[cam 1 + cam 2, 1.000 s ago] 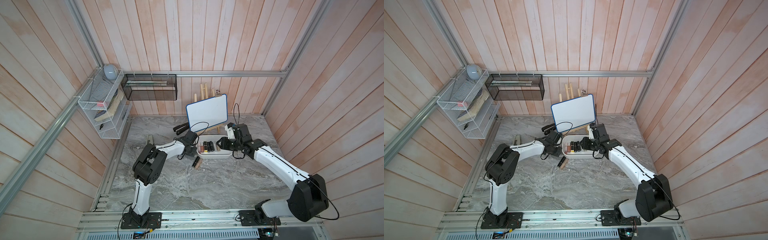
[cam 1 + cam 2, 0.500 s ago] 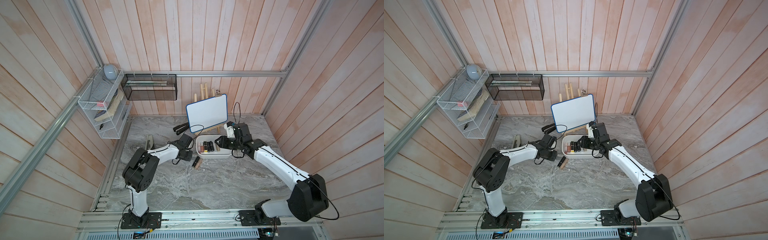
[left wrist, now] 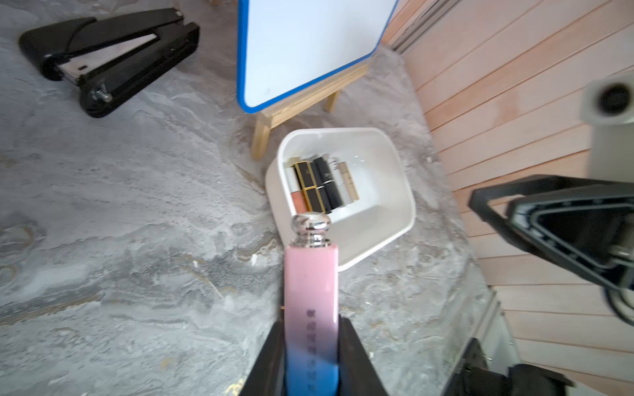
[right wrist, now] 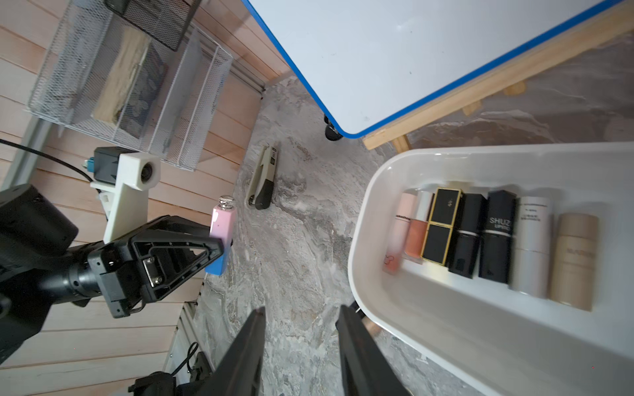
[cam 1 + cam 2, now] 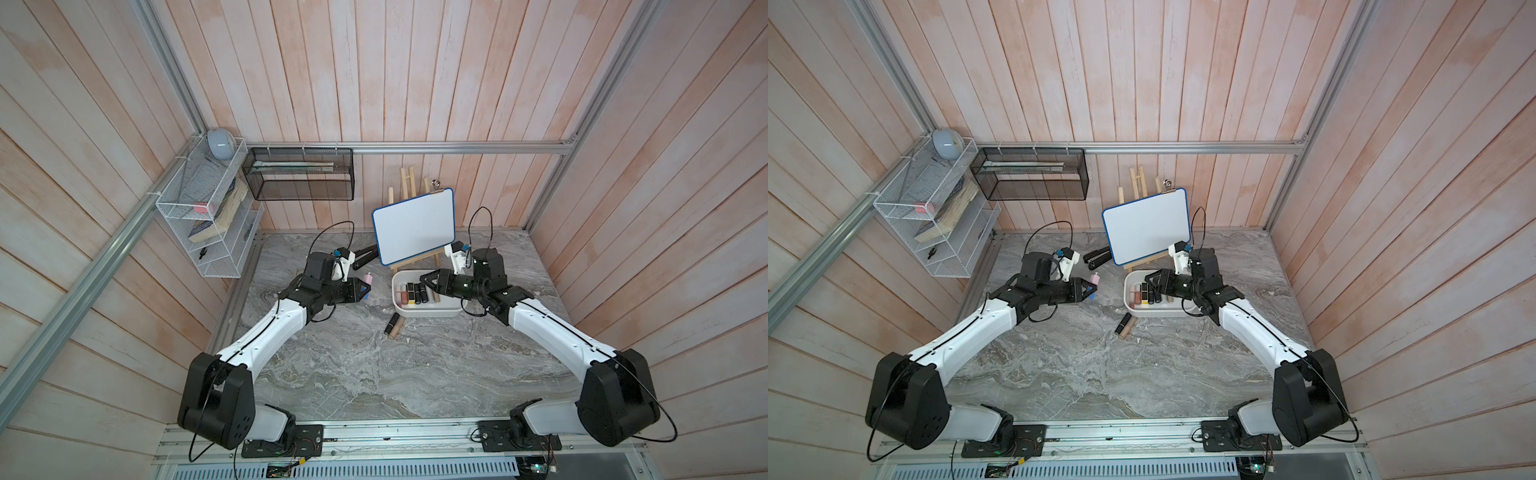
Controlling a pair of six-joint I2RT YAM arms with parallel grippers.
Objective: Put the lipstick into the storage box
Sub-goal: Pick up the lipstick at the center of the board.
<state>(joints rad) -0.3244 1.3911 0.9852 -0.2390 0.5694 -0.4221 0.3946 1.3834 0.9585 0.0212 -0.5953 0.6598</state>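
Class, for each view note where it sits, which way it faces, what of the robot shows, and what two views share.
Both top views: overhead, facing down on the grey marbled tabletop; left arm and right arm show whole.
Left wrist: looks along the left gripper, shut on the pink-and-blue lipstick tube, toward the shallow white plastic storage box.
Right wrist: looks past the open right gripper at that box.
Shared: both wrist views show box and lipstick.

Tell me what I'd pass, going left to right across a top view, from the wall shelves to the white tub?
White wire rack → black mesh basket → pink lipstick → storage box.
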